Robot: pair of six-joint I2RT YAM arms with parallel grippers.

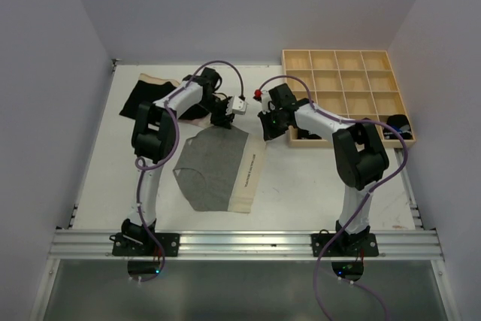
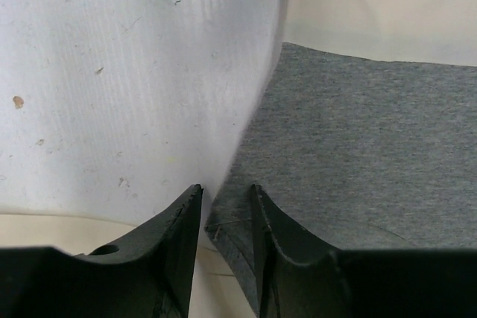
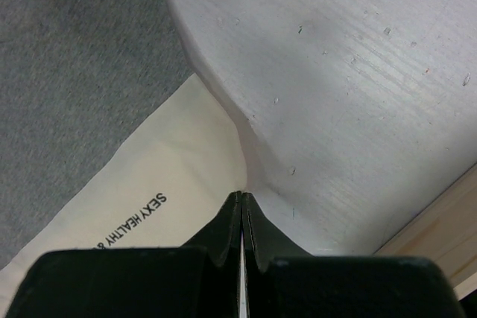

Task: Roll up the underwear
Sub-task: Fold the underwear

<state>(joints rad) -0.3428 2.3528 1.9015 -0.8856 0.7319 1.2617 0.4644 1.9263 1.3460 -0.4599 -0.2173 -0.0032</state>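
Grey underwear (image 1: pixel 210 167) flat mid-frame on worktop (image 1: pixel 105 178). Right gripper (image 3: pixel 242 197): jaws pressed together, pinching beige waistband (image 3: pixel 171 176) corner. Left gripper (image 2: pixel 227 193): jaws narrowly spread astride grey edge, not visibly clamped. Probably taking both upper corners so the roll starts straight.

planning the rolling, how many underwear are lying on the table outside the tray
2: a grey one in the middle, a black one at the far left. Dark bundles in the tray may be more.
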